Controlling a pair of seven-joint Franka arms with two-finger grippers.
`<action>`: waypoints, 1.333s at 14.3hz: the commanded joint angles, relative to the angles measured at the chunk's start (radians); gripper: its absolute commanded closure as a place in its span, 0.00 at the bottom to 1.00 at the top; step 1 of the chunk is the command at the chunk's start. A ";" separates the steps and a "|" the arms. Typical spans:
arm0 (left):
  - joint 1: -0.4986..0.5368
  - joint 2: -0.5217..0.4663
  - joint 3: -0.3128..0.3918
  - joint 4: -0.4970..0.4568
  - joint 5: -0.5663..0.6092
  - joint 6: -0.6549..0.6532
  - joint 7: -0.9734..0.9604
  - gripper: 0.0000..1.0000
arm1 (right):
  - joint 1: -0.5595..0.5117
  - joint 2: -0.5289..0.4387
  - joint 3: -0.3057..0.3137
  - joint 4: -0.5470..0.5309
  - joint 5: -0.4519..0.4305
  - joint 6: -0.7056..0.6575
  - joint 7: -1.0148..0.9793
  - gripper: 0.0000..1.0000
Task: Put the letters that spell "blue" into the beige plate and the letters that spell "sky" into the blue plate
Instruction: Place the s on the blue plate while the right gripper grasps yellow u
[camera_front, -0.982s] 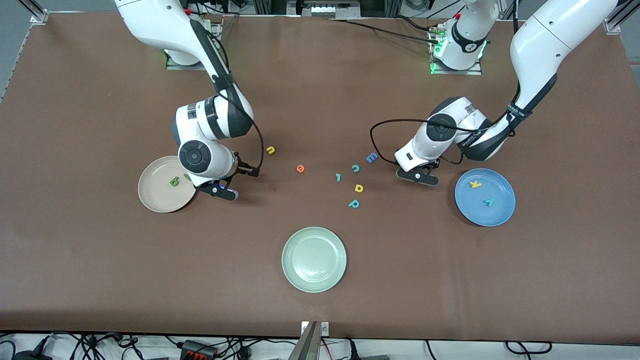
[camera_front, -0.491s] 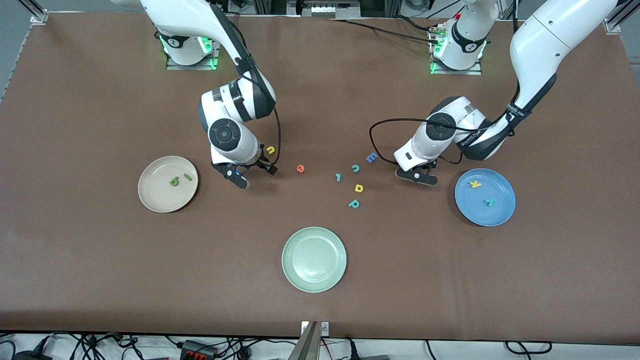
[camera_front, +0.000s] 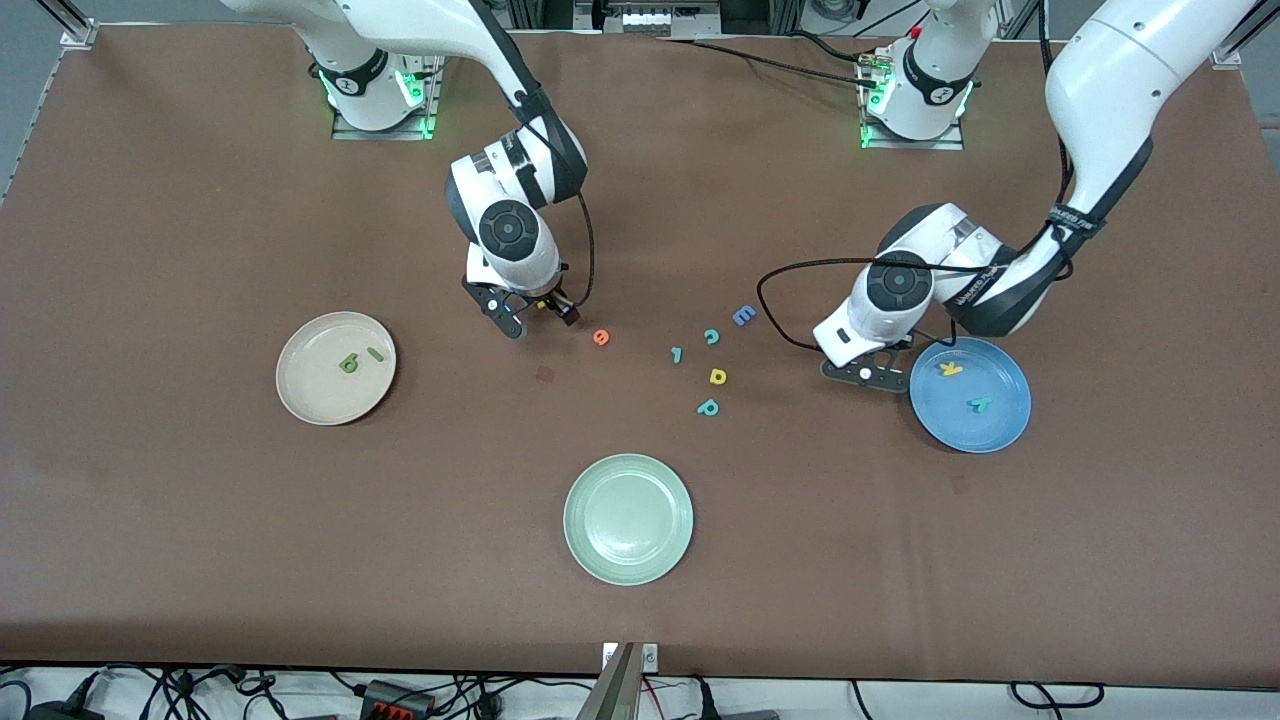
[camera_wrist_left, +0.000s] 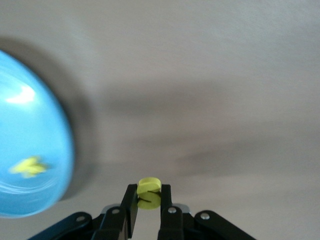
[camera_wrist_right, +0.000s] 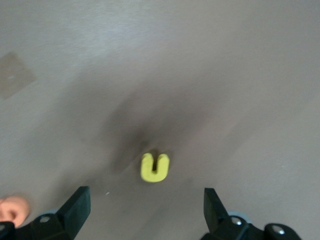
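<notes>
Three plates sit on the brown table (camera_front: 200, 550): a beige plate (camera_front: 310, 395), a blue plate (camera_front: 1000, 430) and a pale green plate (camera_front: 628, 519). Twelve small letters show in all.

The beige plate holds two letters, a dark green b (camera_front: 348, 363) and a thin light-green l (camera_front: 375, 354). The blue plate holds two as well, a yellow k (camera_front: 950, 368) and a teal y (camera_front: 979, 405). The green plate holds nothing.

The left gripper (camera_wrist_left: 147, 212) hangs just beside the blue plate's rim, over bare table, its fingers pinched narrow on a yellow s (camera_wrist_left: 149, 188).

The right gripper (camera_wrist_right: 145, 212) stands wide open directly above a yellow u (camera_wrist_right: 155, 167), which lies on the table between its spread fingers, untouched. An orange e (camera_front: 600, 337) lies just beside this gripper, toward the left arm's end.

Between the two grippers lie five loose letters: a blue E (camera_front: 743, 316), a teal c (camera_front: 711, 337), a small teal l-like piece (camera_front: 677, 354), a yellow d-shaped letter (camera_front: 717, 376) and a teal p (camera_front: 708, 407).
</notes>
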 joint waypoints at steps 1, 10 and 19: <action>0.046 -0.002 -0.007 0.088 0.021 -0.107 0.184 0.98 | 0.013 -0.067 -0.013 -0.107 0.016 0.091 0.034 0.00; 0.130 0.115 0.096 0.151 0.028 0.071 0.330 0.89 | 0.059 -0.076 -0.015 -0.186 0.016 0.289 0.116 0.00; 0.131 0.079 -0.007 0.328 0.007 -0.209 0.324 0.00 | 0.071 -0.054 -0.013 -0.204 0.016 0.326 0.119 0.15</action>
